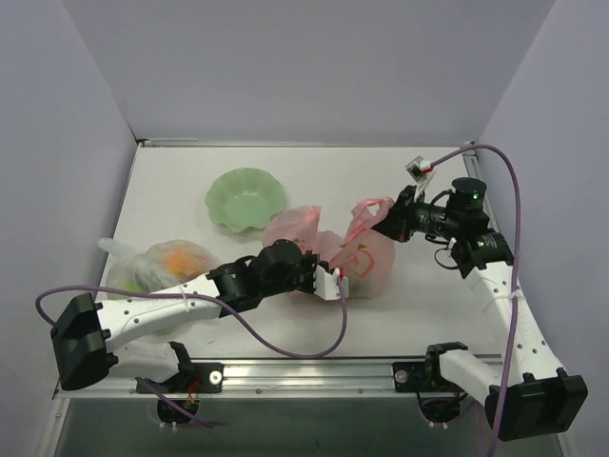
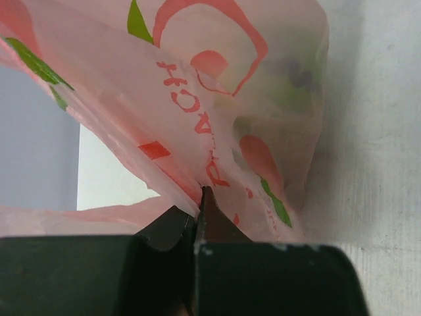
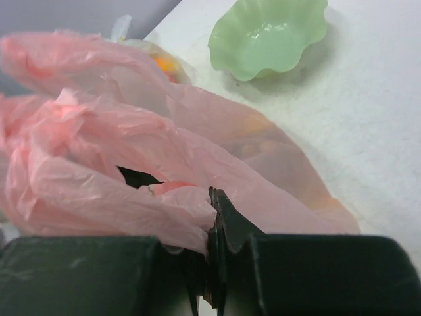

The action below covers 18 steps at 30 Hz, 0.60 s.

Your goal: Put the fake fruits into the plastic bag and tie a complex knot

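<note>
The pink plastic bag [image 1: 354, 255] lies crumpled mid-table, its printed side filling the left wrist view [image 2: 217, 99]. My left gripper [image 1: 333, 282] sits at the bag's near side, shut on a fold of the pink film [image 2: 200, 196]. My right gripper [image 1: 387, 225] is at the bag's upper right, shut on a bunched handle loop [image 1: 371, 205], and the right wrist view shows the film pinched between its jaws [image 3: 214, 201]. The fake fruits show only as faint orange and greenish shapes through the film [image 3: 260, 128].
A green scalloped bowl [image 1: 245, 198] stands behind the bag, also in the right wrist view [image 3: 270, 33]. A clear bag of fruits [image 1: 157, 266] lies at the left. White walls close in the table on both sides.
</note>
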Available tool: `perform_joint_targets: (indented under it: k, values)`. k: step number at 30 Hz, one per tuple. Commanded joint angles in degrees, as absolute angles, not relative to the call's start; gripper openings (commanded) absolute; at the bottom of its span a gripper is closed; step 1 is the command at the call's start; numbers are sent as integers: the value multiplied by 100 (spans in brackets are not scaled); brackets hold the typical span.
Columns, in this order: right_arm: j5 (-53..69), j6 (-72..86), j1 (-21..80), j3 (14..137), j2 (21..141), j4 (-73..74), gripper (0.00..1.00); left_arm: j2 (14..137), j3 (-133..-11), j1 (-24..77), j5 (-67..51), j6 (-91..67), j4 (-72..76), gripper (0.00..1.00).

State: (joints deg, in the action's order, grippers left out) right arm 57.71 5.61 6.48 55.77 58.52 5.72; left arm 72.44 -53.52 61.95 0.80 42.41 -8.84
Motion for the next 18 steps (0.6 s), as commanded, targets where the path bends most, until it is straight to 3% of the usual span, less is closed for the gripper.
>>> perform_joint_targets:
  k: [1,5,8,10,11,15,18]
  values:
    - [5213,1133,826,5468,5801,773,0,7417,-4870,6371,1141,4289,-258,0]
    - [5150,1257,1011,5028,5722,905,0,7602,-4702,6390,1397,4272,245,0]
    - [5404,907,1002,4887,5556,1150,46,7603,-4693,6372,1240,4280,387,0]
    - [5414,406,967,4694,5362,1248,66,7567,-4711,6355,1073,4237,404,0]
    - [5405,230,949,4606,5240,1248,86,7533,-4728,6337,977,4202,361,0]
    - [5292,-194,993,4088,4624,662,100,7340,-4685,6337,738,4131,369,0]
    - [5081,490,1046,3981,4885,-200,100,7330,-4649,6354,738,4157,457,0]
